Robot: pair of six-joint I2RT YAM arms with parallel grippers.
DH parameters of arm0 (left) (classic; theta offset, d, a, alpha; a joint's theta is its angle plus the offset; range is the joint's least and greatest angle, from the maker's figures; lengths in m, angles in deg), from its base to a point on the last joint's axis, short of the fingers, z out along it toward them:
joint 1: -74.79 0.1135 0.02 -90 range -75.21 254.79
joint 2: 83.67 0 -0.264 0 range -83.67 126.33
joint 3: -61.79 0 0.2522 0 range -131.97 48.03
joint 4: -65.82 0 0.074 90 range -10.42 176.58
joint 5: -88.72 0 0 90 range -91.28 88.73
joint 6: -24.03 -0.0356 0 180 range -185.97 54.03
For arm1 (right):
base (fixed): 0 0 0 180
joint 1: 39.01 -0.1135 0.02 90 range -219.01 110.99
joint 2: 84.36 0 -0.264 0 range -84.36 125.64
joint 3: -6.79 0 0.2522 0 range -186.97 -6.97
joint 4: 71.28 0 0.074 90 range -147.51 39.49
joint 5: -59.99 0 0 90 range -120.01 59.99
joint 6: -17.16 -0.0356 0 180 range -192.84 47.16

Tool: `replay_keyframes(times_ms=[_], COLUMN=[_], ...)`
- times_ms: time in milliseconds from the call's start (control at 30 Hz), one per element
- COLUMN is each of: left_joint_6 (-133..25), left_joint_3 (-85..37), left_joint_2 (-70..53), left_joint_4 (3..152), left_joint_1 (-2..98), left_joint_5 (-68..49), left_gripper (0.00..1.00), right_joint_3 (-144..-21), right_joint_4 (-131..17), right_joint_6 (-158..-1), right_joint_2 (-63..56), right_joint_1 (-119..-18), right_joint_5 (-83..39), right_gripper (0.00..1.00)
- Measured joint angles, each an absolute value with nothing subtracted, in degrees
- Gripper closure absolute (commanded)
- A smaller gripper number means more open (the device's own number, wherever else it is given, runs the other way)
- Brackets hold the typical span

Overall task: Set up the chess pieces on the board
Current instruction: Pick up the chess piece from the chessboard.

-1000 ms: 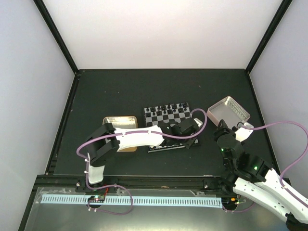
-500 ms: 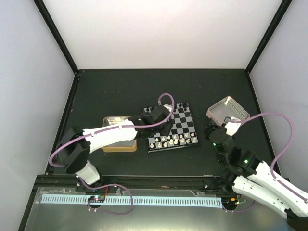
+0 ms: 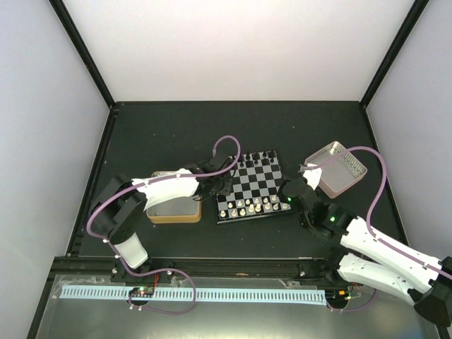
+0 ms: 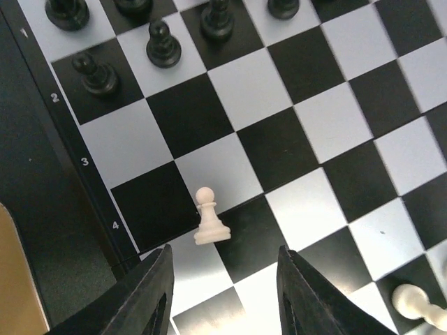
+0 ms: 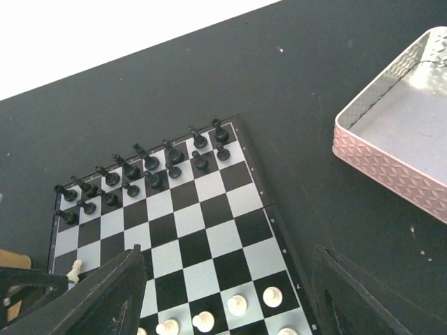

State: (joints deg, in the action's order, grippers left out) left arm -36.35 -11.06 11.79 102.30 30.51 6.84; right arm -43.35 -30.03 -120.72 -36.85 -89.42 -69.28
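1. L claw (image 4: pixel 222 296): released, fingers (image 4: pixel 155 296) apart, nothing btwn them. It hangs low over the board (image 4: pixel 335 118), at the edge w/ printed row nos.
2. White pawn (image 4: pixel 208 218): lying on its side, just ahead of L claw's tips, in line w/ the gap, not touched. Base straddles a line btwn squares near the "4" mark.
3. Black pieces (image 4: pixel 162 45): further ahead of L claw, in rows at the board's far end.
4. R claw (image 5: pixel 227 279): released wide, empty, hovering over the board's near end.
5. White pieces (image 5: pixel 237 303): in a row right under R claw, btwn its fingers. The black rows stand well ahead of it.
6. Pink tray (image 5: pixel 377 167): ahead-right of R claw, off the board, apart from it.
7. Gold tray (image 3: pixel 173 206): behind-left of L claw, partly under the L arm, just beside the board.
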Motion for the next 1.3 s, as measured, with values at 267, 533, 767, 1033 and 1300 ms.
replay_keyframes(times_ms=[267,533,767,1033,1300], left_joint_6=[-36.22,-36.28,-36.59,-36.57,-37.86], left_joint_3=[-11.06,-11.93,-13.77,-13.77,-12.17], left_joint_2=[15.90,17.52,19.27,19.31,17.19], left_joint_4=[102.28,102.23,102.01,102.17,101.73], left_joint_1=[31.74,31.98,32.02,32.04,32.04], left_joint_5=[4.59,4.40,4.51,4.79,3.39], left_gripper=[0.65,0.65,0.74,0.86,0.88], right_joint_3=[-43.92,-44.07,-44.51,-44.58,-44.88], right_joint_4=[-31.41,-31.65,-31.69,-31.58,-33.46], right_joint_6=[-120.72,-120.72,-120.70,-120.70,-118.25], right_joint_2=[-34.82,-34.82,-35.24,-35.78,-35.94], right_joint_1=[-89.42,-89.42,-89.42,-89.42,-88.22], right_joint_5=[-67.31,-67.16,-67.16,-66.90,-60.69], right_gripper=[0.35,0.35,0.36,0.36,0.35])
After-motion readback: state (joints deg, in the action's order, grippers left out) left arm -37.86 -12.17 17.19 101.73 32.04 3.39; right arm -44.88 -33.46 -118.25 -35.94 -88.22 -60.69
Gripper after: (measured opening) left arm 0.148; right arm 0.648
